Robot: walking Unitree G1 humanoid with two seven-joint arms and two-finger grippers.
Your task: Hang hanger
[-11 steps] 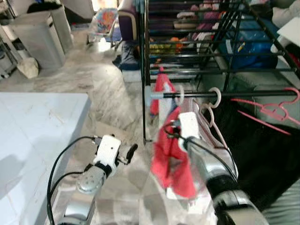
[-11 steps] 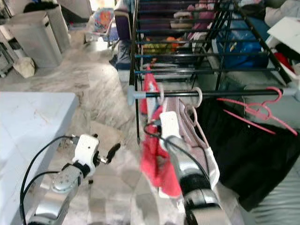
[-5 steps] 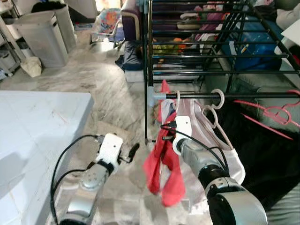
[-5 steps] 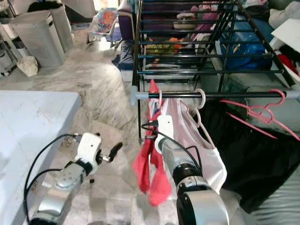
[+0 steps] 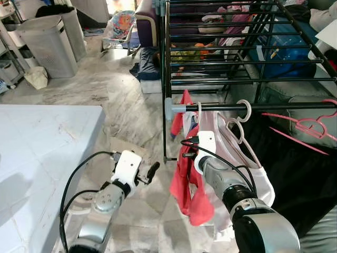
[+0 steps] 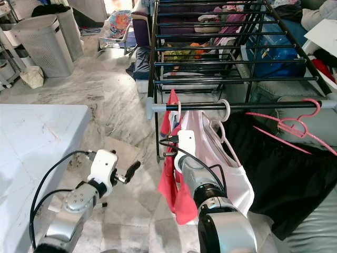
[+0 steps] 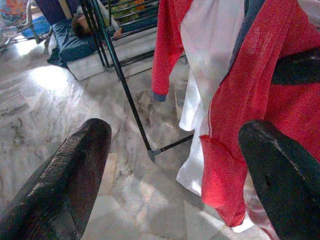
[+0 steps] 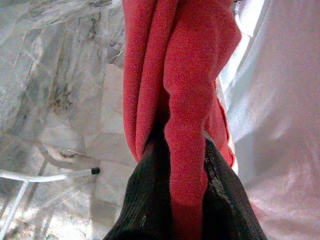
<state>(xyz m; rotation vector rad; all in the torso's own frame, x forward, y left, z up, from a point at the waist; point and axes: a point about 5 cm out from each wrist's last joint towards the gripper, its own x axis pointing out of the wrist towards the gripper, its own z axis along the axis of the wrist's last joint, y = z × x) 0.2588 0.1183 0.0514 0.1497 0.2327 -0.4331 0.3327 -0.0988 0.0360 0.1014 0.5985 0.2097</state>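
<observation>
Right gripper [image 8: 172, 165] is clenched on the red cloth garment [image 5: 192, 179], whose white plastic hanger hook [image 5: 198, 109] sits on the black metal rack rail [image 5: 221, 107] w/ others. Best let go gently, straight back. Left gripper [image 5: 149, 173] idle, fingers apart.

The right gripper [image 8: 172, 200] is clamped on a garment [image 5: 192, 184] that hangs from the drying rack [image 5: 221, 50] rail just above and ahead of it. Another garment [image 5: 237, 158] hangs just to its right, hangers [image 5: 303, 126] farther right. The left gripper [image 5: 150, 173], fingers apart, sits well apart to its left, above the floor [image 5: 126, 100].
</observation>
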